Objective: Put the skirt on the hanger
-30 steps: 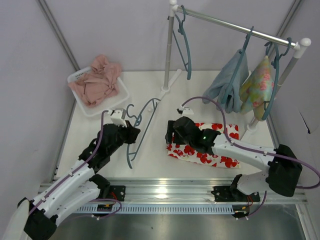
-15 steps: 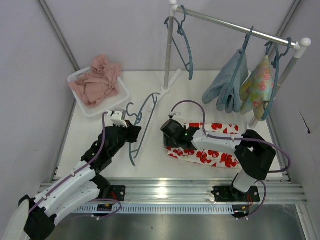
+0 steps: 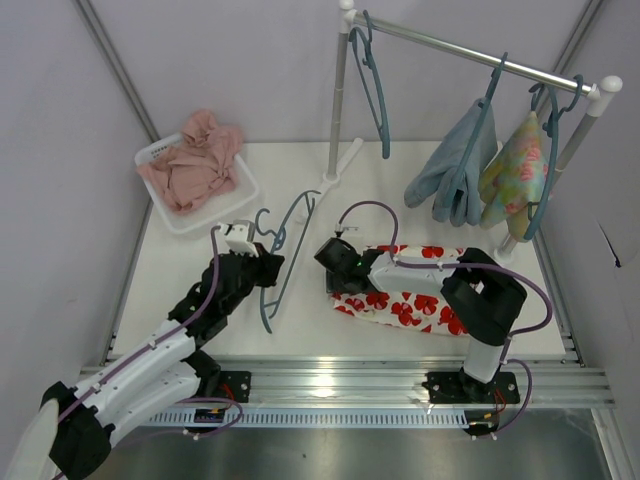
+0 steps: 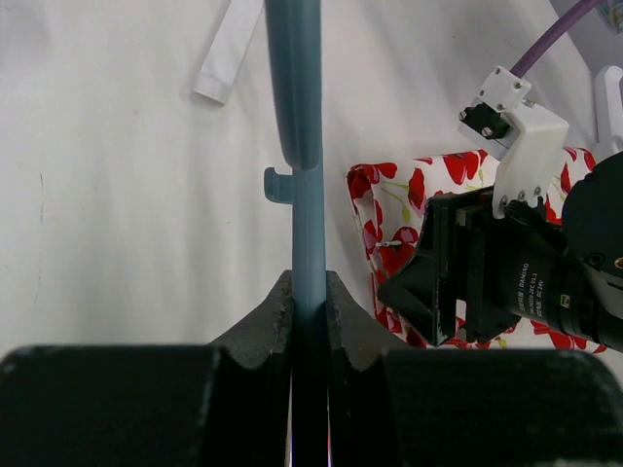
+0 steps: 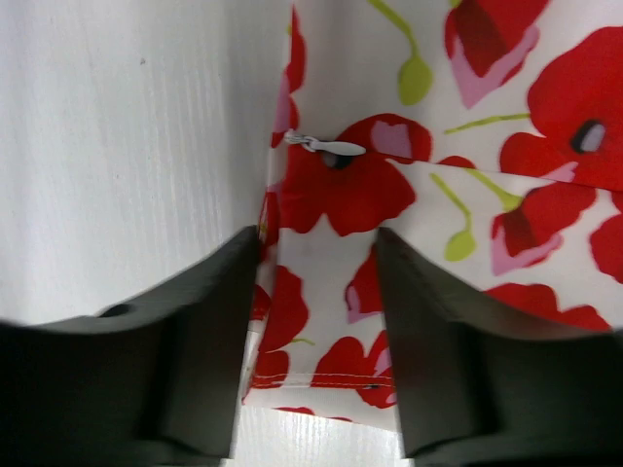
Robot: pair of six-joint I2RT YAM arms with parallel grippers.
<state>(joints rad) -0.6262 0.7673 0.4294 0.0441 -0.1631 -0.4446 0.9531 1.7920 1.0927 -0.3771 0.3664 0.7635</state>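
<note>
Black left gripper pinched tight on the bar of the slim teal-blue plastic hanger, hook end toward the far side. Hanger sits just left of the small white skirt with red flowers, not touching it. Skirt lies flat on the white table, right of centre. Right gripper is down on the skirt's left edge, fingers spread apart with printed fabric between them and a small zip pull just beyond their tips, not pinching. Further back left, a white basket holds dusty-pink cloth. Far right, a metal rail carries a blue garment and a pale green floral garment.
</note>
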